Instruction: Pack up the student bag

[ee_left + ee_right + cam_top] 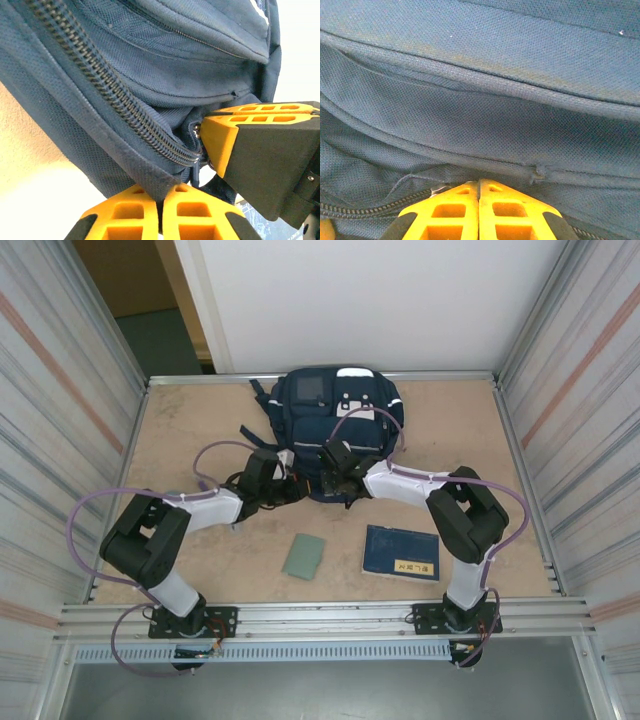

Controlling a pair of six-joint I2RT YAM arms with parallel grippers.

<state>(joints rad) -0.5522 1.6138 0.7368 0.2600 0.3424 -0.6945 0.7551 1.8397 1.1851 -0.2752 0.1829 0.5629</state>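
The navy student bag (335, 425) lies at the back middle of the table, front panel up. My left gripper (291, 487) is at its near left corner. In the left wrist view this gripper (163, 194) is shut on a fold of the bag's fabric edge (150, 177), just below the main zipper (105, 95). My right gripper (335, 466) is at the bag's near edge. Its jaws (479, 183) are shut, with the tips pressed against the bag's fabric (480, 125). A silver zipper pull (438, 190) shows just left of the tips. I cannot see anything between these jaws.
A dark blue book with a yellow label (400, 552) lies near the right arm. A flat green piece (304, 556) lies at the near middle. Metal walls close in the table (190, 430) on both sides.
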